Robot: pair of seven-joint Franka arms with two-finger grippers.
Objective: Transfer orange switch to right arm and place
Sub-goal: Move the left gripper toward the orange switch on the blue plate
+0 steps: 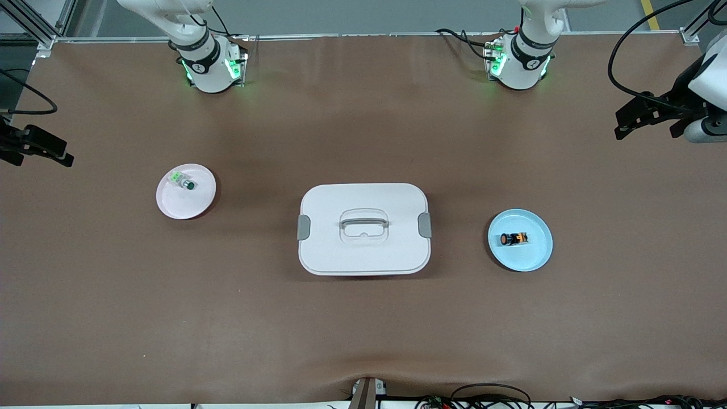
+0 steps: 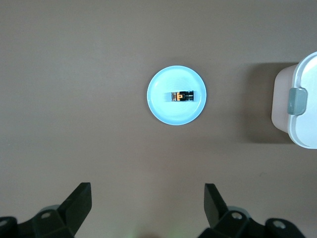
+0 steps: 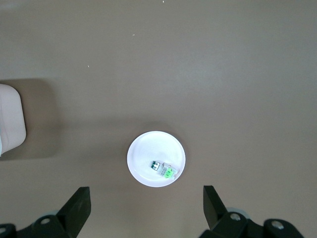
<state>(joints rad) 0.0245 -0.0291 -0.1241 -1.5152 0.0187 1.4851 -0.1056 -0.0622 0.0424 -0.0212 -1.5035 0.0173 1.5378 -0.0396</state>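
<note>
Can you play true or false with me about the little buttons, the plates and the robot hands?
1. The orange switch lies on the blue plate. True.
2. The green switch lies on the blue plate too. False: it lies on the pink plate.
3. The left gripper holds the orange switch. False: its fingers are open and hold nothing.
4. The white box sits between the two plates. True.
5. The right gripper is shut. False: it is open.

The left gripper [image 2: 147, 208] hangs high at the 3 o'clock edge of the front view, jaws spread wide and holding nothing. The right gripper [image 3: 146, 210] waits high at the 9 o'clock edge, jaws equally wide and bare.
</note>
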